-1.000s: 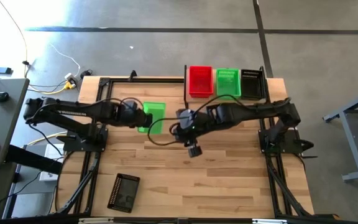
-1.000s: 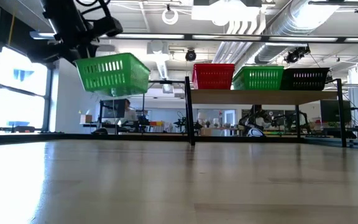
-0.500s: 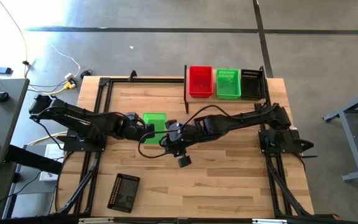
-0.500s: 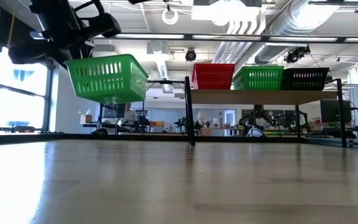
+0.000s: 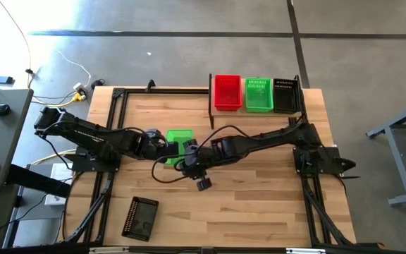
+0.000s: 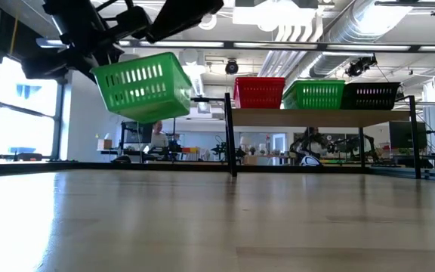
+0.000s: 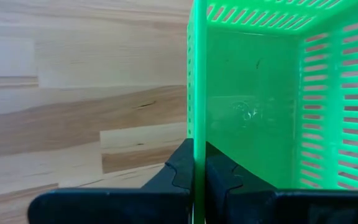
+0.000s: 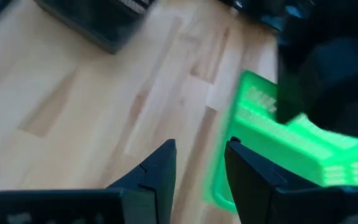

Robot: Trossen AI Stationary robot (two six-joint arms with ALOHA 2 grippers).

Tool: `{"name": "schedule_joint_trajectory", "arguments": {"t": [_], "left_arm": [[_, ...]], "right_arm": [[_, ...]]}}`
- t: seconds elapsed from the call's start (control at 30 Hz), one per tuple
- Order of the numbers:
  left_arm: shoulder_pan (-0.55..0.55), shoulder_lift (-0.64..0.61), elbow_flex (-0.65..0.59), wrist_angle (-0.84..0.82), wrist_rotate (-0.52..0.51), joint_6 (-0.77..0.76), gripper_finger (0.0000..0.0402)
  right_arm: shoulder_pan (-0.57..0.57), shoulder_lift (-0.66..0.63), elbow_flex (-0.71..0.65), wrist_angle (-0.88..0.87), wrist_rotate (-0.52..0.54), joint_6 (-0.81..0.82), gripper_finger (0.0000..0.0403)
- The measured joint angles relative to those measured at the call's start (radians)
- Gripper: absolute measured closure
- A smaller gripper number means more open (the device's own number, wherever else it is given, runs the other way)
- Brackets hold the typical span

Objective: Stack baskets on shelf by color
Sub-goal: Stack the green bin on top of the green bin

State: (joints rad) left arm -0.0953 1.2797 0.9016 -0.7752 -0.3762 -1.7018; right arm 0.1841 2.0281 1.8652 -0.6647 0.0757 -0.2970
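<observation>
We see the left gripper [image 7: 199,174] with jaws clamped on the thin rim of a light, flexible green basket [image 5: 178,143] held above the surface, while the right gripper [image 8: 201,165], jaws apart, nears its opposite wall.

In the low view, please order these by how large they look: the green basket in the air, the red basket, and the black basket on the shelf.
1. The held green basket, clearly largest; it hangs nearer the camera, so this says nothing of true size.
2. The red basket and black basket on the shelf look about alike; I would not rank them.
</observation>
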Motion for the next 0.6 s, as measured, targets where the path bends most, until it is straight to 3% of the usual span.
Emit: {"name": "schedule_joint_trajectory", "arguments": {"t": [0.6], "left_arm": [[0.004, 0.000, 0.000, 0.116, -0.018, 0.048, 0.0401]], "right_arm": [[-0.027, 0.009, 0.000, -0.061, 0.026, 0.061, 0.0279]]}}
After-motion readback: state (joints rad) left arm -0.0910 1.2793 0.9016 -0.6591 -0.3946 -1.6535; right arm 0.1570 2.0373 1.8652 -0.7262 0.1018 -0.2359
